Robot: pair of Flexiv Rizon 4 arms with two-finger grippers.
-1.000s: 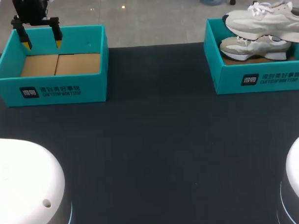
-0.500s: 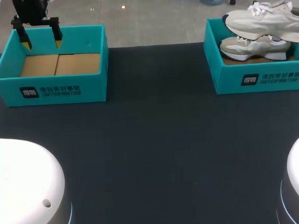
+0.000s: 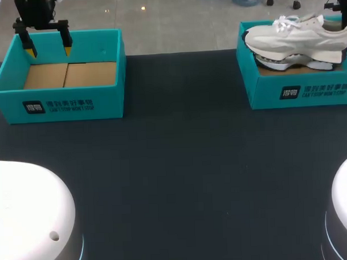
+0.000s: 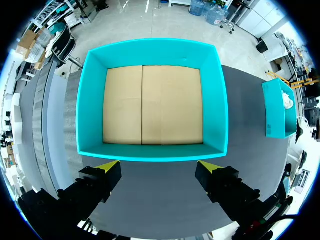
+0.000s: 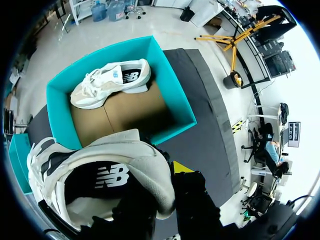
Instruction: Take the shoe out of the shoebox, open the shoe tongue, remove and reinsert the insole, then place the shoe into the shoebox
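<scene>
A cream sneaker (image 3: 295, 37) hangs tilted over the right teal shoebox (image 3: 297, 92), its toe pointing left. My right gripper (image 3: 344, 15) is shut on its heel. In the right wrist view the heel collar (image 5: 107, 180) fills the space between the right gripper's (image 5: 160, 175) fingers, and one yellow tip shows beside it. A second cream sneaker (image 5: 110, 82) stands upright inside that box (image 5: 172, 87), and its sole (image 3: 291, 63) shows under the held shoe. My left gripper (image 3: 49, 51) hovers open above the back of the left teal box (image 3: 64, 105).
The left box (image 4: 150, 152) holds only its brown cardboard floor (image 4: 152, 105). Dark table surface (image 3: 186, 164) stretches between the two boxes and toward the front. White arm bases sit at both front corners.
The held sneaker has shifted left and a little lower over the right box, carried by my right gripper. My left arm has stayed still.
</scene>
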